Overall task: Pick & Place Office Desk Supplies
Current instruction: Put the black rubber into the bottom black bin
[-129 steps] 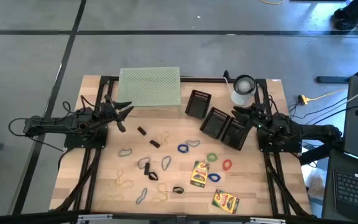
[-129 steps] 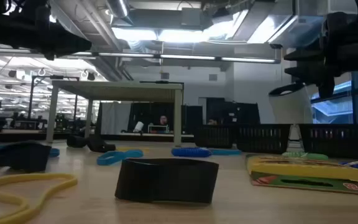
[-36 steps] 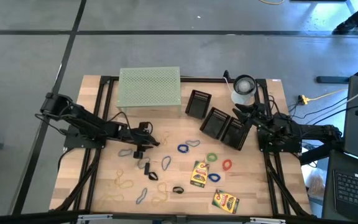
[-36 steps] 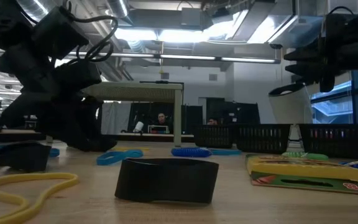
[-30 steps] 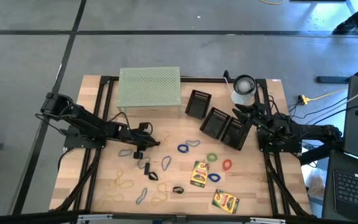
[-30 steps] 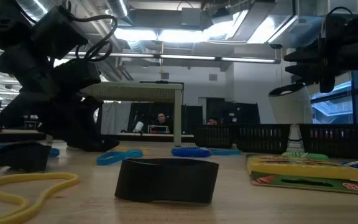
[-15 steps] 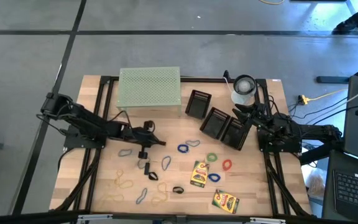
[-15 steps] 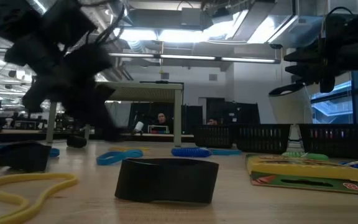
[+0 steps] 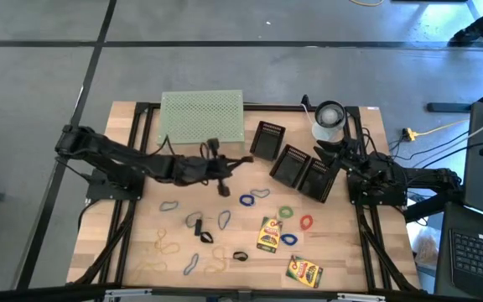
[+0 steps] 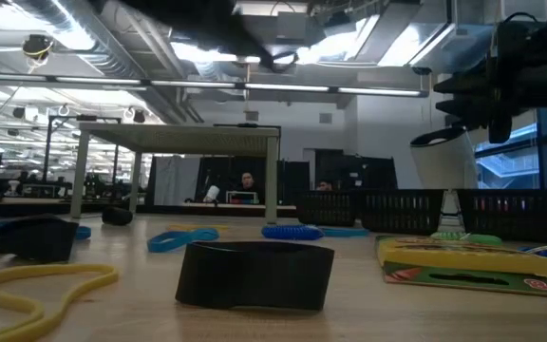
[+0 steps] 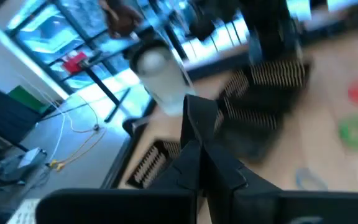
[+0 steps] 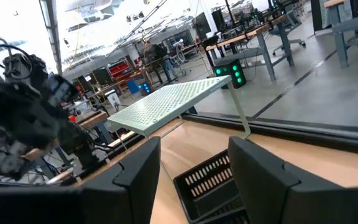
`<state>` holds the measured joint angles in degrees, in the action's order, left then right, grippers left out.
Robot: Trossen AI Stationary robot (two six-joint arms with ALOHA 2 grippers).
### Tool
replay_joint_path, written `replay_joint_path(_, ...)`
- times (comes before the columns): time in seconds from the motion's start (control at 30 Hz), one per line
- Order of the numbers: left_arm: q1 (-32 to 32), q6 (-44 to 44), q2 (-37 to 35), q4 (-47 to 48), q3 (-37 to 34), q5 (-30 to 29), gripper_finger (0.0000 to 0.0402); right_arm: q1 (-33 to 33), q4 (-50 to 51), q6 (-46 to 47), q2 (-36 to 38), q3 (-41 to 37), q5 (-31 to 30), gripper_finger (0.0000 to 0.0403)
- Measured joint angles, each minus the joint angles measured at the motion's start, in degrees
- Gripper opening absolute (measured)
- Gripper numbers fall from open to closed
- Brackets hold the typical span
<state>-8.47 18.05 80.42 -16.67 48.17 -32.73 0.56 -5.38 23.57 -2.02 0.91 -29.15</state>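
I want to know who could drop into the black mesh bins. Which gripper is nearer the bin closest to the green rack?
Left. The left gripper hangs just beside that black mesh bin, on its rack side. The right gripper waits past the other two bins, below the white cup.

pale green perforated rack [image 9: 202,117], black baskets [image 9: 293,164]

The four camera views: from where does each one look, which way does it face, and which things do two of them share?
High view: above the table, facing straight down; shows both arms, left gripper beside the green rack, right gripper by the black mesh trays.
Low view: at tabletop height, facing level; a black band up close, arms overhead.
Left wrist view: past shut fingers toward the white cup and trays.
Right wrist view: between open fingers toward the rack.
Shared: rack, high and right wrist views.
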Motion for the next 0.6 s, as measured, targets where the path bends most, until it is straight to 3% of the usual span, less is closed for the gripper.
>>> replay_joint_path(0.27, 0.0, -3.8, 0.0, -7.8, 3.4, 3.3, 0.0005, 0.0, -6.4, 0.0, -1.4, 0.0, 4.6, 0.0192)
replay_joint_path(0.5, 0.0, -3.8, 0.0, -13.0, 3.4, 3.7, 0.0004, 0.0, -19.4, -2.3, -9.1, 0.0, 5.0, 0.0191)
replay_joint_path(0.6, 0.0, -3.8, 0.0, -14.0, 3.4, 3.7, 0.0007, 0.0, -25.6, -5.0, -12.7, 0.5, 7.8, 0.0191)
